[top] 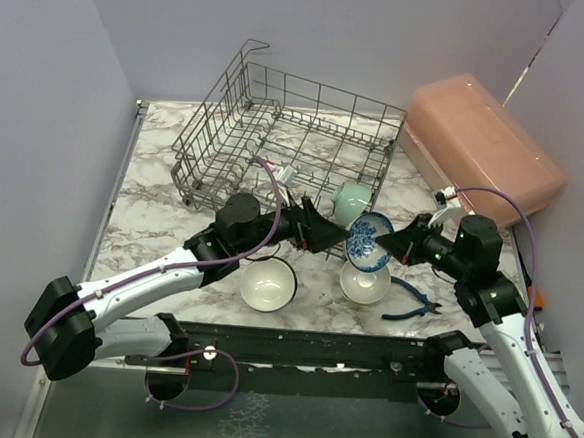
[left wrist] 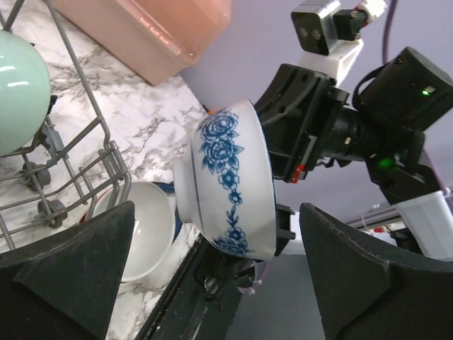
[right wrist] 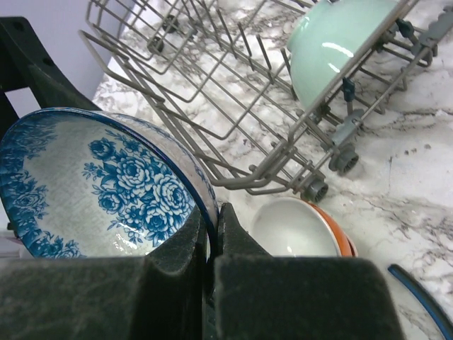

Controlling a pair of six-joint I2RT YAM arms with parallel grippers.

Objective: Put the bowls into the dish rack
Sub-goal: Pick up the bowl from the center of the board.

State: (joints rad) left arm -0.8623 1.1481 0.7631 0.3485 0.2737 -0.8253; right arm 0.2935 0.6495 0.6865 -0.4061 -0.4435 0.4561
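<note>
My right gripper (right wrist: pixel 212 237) is shut on the rim of a blue-patterned white bowl (right wrist: pixel 92 184), holding it on edge above the table (top: pixel 371 242). The left gripper (left wrist: pixel 219 283) stands wide open. Its two black fingers (left wrist: pixel 71 276) flank that same bowl (left wrist: pixel 226 191) without touching it. The grey wire dish rack (top: pixel 278 128) stands behind, with a mint green bowl (top: pixel 351 201) on edge in its near right corner. On the marble table a pale bowl (top: pixel 267 282) lies upright, and a white bowl nested in an orange one (right wrist: pixel 297 230) sits under the held bowl.
A pink translucent box (top: pixel 482 152) lies at the back right beside the rack. Blue-handled pliers (top: pixel 413 306) rest on the table near my right arm. Purple walls close in on three sides. A black rail (top: pixel 303 345) runs along the near edge.
</note>
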